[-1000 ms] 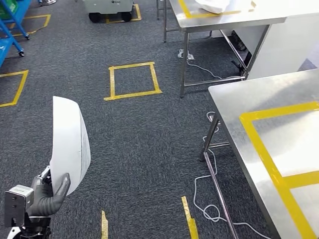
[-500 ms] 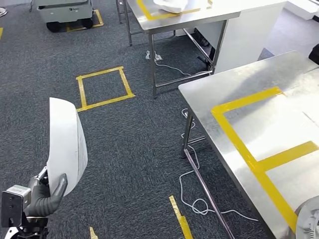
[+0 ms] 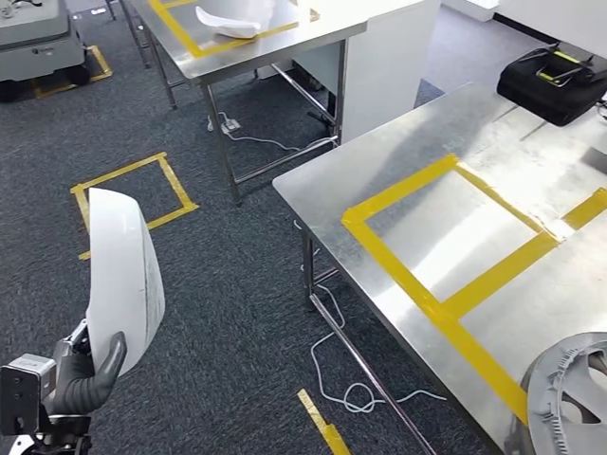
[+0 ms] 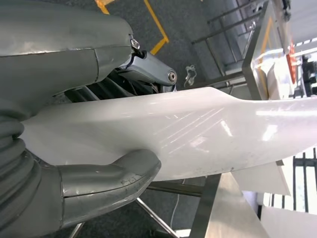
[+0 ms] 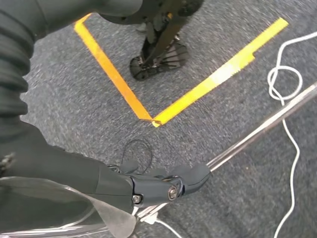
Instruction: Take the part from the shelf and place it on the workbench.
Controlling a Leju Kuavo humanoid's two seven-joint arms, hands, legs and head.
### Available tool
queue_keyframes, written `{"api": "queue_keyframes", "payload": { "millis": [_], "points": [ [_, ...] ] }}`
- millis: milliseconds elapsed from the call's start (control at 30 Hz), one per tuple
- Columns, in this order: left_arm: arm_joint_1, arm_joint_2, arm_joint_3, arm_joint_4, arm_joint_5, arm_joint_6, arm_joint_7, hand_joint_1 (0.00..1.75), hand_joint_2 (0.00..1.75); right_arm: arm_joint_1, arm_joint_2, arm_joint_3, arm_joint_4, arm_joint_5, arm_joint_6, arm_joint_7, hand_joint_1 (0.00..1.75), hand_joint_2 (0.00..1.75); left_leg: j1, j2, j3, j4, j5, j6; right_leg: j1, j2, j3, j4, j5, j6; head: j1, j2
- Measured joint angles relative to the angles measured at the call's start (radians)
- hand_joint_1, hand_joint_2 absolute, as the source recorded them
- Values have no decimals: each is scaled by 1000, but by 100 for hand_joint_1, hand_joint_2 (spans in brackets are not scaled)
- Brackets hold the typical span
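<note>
- The carrying step is judged to be in hand: the white curved part [image 3: 123,280] is held upright at the near left, above the dark carpet [image 3: 236,294], and has not yet been set on the workbench [image 3: 401,180].
- The left hand [image 3: 84,374] is closed on the lower edge of the part; in the left wrist view the thick thumb [image 4: 108,186] is pressed on one face and the darker fingers [image 4: 149,69] lie behind the other.
- The right hand [image 5: 149,186] is seen in the right wrist view hanging low over the carpet, with a pale sheet-like thing at its edge; whether anything is gripped cannot be told.
- The next move is judged to call for bringing the part rightward over the steel top and lowering it inside the yellow tape frame [image 3: 444,237].
- The workbench is bare polished steel; a grey spoked wheel cover [image 3: 573,398] lies at its near right corner and a black bag [image 3: 555,81] at its far right.
- A second steel table [image 3: 236,47] stands farther off, bearing another white part [image 3: 228,21]; a yellow floor square [image 3: 133,194] and a loose white cable [image 3: 343,374] are noted on the carpet.
</note>
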Motion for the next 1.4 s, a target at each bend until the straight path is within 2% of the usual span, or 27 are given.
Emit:
{"api": "queue_keyframes", "payload": {
  "millis": [33, 100, 167, 233, 300, 333, 367, 467, 533, 600, 667, 700, 767, 833, 867, 900, 967, 1033, 1067, 1100, 1133, 1200, 1233, 1300, 1333, 1367, 1400],
  "points": [
    [-1, 0, 1, 1, 0, 0, 0, 175, 175, 0, 0, -1, 0, -1, 0, 0, 0, 175, -1, -6, 9, -17, -13, 4, -1, 9, 1, -1, 0, 8, 0, 0],
    [-2, -1, 1, 1, 0, -1, 0, 175, 175, 1, 0, -4, 0, -1, 0, 0, 0, 175, -2, 10, 25, -42, -25, 18, -4, 12, 6, -5, 3, 23, 1, 0],
    [-2, -3, 3, 1, 0, -2, 0, 175, 175, 0, 0, -5, 0, -1, 0, 0, 0, 175, 0, 31, 45, -54, -29, 30, 1, -35, -11, 31, -6, 31, 3, 0],
    [0, -3, 5, 1, 0, -2, 0, 175, 175, -5, 0, -5, -1, -1, 0, 0, 0, 175, -2, 55, 63, -58, -40, 39, 6, -92, -84, 145, -39, 36, 6, 0],
    [1, -3, 6, 1, 0, -2, 0, 175, 175, -7, 0, -6, -1, 0, 1, 0, 0, 175, -7, 80, 80, -58, -55, 42, 8, -106, -172, 253, -76, 36, 7, 0],
    [1, -4, 6, 2, 0, -3, -1, 175, 175, -6, 0, -6, 0, 0, 2, 0, 0, 175, -9, 92, 91, -58, -64, 43, 9, -107, -197, 266, -79, 33, 7, 0],
    [1, -4, 6, 2, 0, -4, -1, 175, 175, -5, 0, -7, 0, 1, 4, 0, 0, 175, -10, 104, 105, -58, -74, 44, 10, -109, -205, 245, -62, 29, 7, 0],
    [-1, -6, 7, 4, 1, -7, -2, 175, 175, -5, 0, -8, 1, 2, 7, 0, 0, 175, -16, 138, 148, -58, -110, 41, 24, -152, -174, 90, 66, 6, 6, 0],
    [-1, -8, 8, 5, 0, -8, -4, 175, 175, -5, 0, -9, 1, 4, 8, 0, 0, 175, -19, 155, 164, -58, -127, 31, 36, -175, -165, 49, 107, -9, 6, 0],
    [-1, -9, 9, 6, 0, -8, -6, 175, 175, 0, 0, -9, 2, 6, 10, -2, 0, 175, -21, 165, 175, -55, -134, 19, 37, -159, -161, 43, 107, -20, 9, 0],
    [-3, -9, 10, 6, -2, -9, -8, 175, 175, 5, 0, -7, 2, 9, 14, -3, 0, 175, -18, 140, 174, -28, -145, 10, 30, -136, -148, 35, 110, -26, 7, 0],
    [-4, -9, 10, 7, -4, -9, -9, 175, 175, 5, 0, -6, 2, 10, 16, -3, 0, 175, -16, 119, 157, 8, -160, 5, 25, -125, -141, 32, 110, -28, 6, 0],
    [-5, -9, 13, 8, -9, -12, -12, 175, 175, 2, 0, -5, 2, 11, 19, -4, 0, 175, -9, 83, 89, 124, -214, -5, 22, -100, -138, 31, 108, -31, 3, 0],
    [-4, -9, 17, 11, -15, -14, -12, 175, 175, 0, 0, -5, 3, 12, 22, -4, 0, 175, -4, 76, 22, 209, -248, -10, 20, -73, -135, 31, 106, -32, 4, 0],
    [-4, -9, 18, 13, -17, -15, -12, 175, 175, -1, 0, -6, 3, 12, 24, -5, 0, 175, -3, 75, 10, 205, -233, -11, 20, -59, -133, 31, 105, -31, 4, 0],
    [-5, -9, 19, 15, -19, -15, -13, 175, 175, -2, -1, -7, 3, 13, 26, -5, 0, 175, -2, 72, 13, 168, -194, -11, 20, -47, -129, 31, 104, -30, 4, 0],
    [-8, -9, 21, 17, -24, -17, -15, 175, 175, -4, -1, -10, 4, 15, 29, -7, 0, 175, 1, 40, 42, 50, -109, -8, 19, -23, -124, 31, 103, -25, 5, 0],
    [-9, -10, 24, 19, -32, -19, -18, 175, 175, -7, -1, -12, 4, 18, 35, -9, 0, 175, -1, 3, 58, -16, -90, 3, 16, -1, -129, 32, 107, -13, 4, 0],
    [-9, -10, 25, 20, -36, -19, -19, 175, 175, -8, -1, -12, 5, 19, 38, -10, 0, 175, -3, -4, 57, -19, -93, 10, 15, 10, -132, 31, 110, -5, 4, 0],
    [-11, -10, 26, 20, -40, -20, -19, 175, 175, -9, -1, -13, 5, 21, 41, -11, 0, 175, -3, 3, 58, -23, -85, 18, 15, 20, -138, 29, 112, 3, 4, 0],
    [-14, -10, 26, 20, -44, -21, -20, 175, 175, -8, -1, -14, 6, 22, 43, -12, 0, 175, -2, 15, 61, -30, -65, 26, 16, 14, -142, 30, 111, 9, 5, 0],
    [-20, -11, 27, 21, -51, -23, -22, 175, 175, -9, -1, -19, 7, 24, 45, -14, 0, 175, 1, 41, 64, -43, -51, 39, 20, -38, -164, 68, 80, 19, 10, 0],
    [-21, -11, 28, 21, -55, -23, -23, 175, 175, -11, -1, -20, 8, 26, 47, -15, 0, 175, 1, 54, 64, -45, -48, 43, 20, -72, -185, 116, 48, 21, 12, 0],
    [-20, -11, 30, 23, -65, -23, -25, 175, 175, -16, -1, -21, 8, 30, 50, -16, 0, 175, -1, 82, 59, -46, -47, 45, 18, -104, -237, 238, -15, 28, 13, 0],
    [-19, -11, 31, 25, -70, -22, -25, 175, 175, -17, -1, -22, 9, 32, 51, -17, 0, 175, -2, 96, 58, -46, -48, 45, 16, -108, -250, 276, -28, 30, 13, 0],
    [-21, -11, 32, 27, -75, -21, -27, 175, 175, -17, -1, -22, 10, 34, 52, -18, 0, 175, -2, 110, 58, -46, -48, 45, 14, -110, -246, 280, -23, 33, 13, 0],
    [-23, -11, 32, 30, -80, -20, -29, 175, 175, -17, -1, -22, 11, 36, 54, -19, 0, 175, -2, 123, 58, -46, -50, 44, 13, -115, -221, 245, -2, 34, 13, 0]
  ]
}}
